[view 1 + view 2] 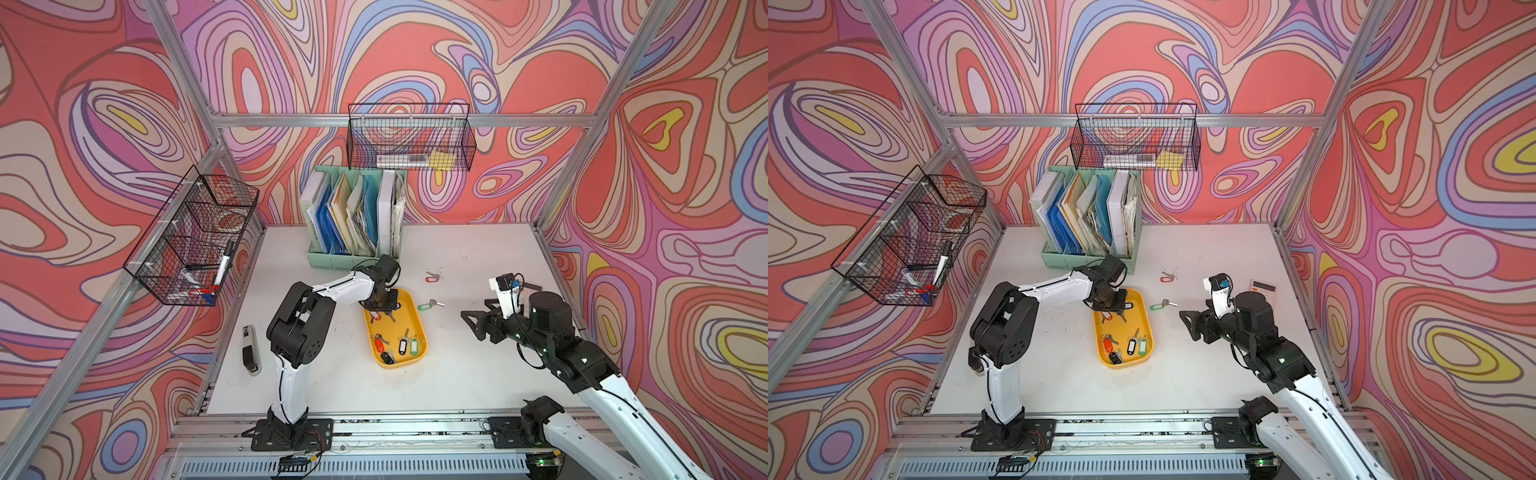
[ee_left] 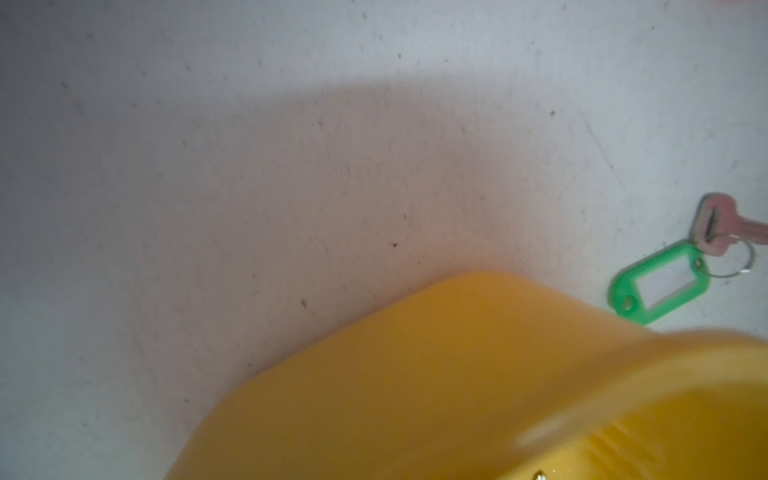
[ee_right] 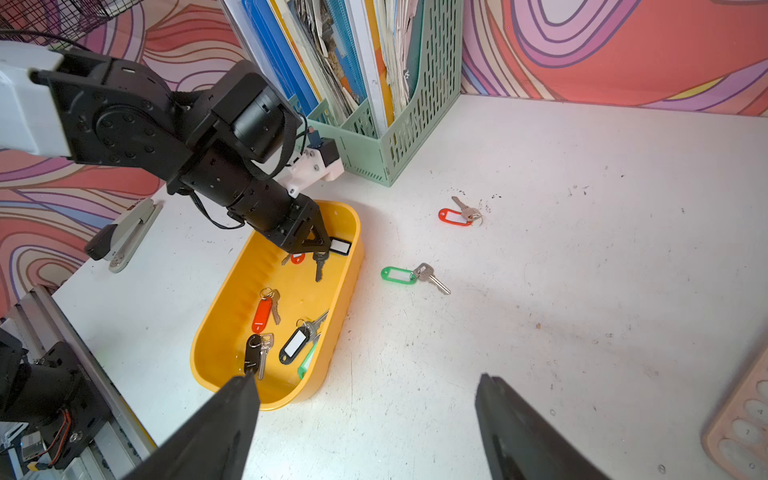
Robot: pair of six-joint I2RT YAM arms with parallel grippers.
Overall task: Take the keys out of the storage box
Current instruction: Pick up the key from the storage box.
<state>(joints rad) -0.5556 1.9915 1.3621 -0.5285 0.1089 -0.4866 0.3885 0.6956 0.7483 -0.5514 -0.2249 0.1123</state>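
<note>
The left gripper (image 3: 320,248) is hanging in the storage box (image 3: 232,299), fingers close together over a black-tagged key (image 3: 319,266); whether they are pinching it, I cannot tell. Other keys (image 3: 266,311) are lying on the near side of it in the box and two more on the table (image 3: 540,208) to its right, where the right gripper (image 3: 365,378) is hovering, spread wide.

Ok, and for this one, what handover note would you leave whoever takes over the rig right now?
Left gripper: down in the storage box, jaws nearly together around a black-tagged key at the far end; firm grip not confirmed.
Right gripper: open, empty, above the table beside the box.
Done: red-tagged key and green-tagged key lie out on the table.
Left: six keys in the box, two by the left gripper, four at the near end.
</note>
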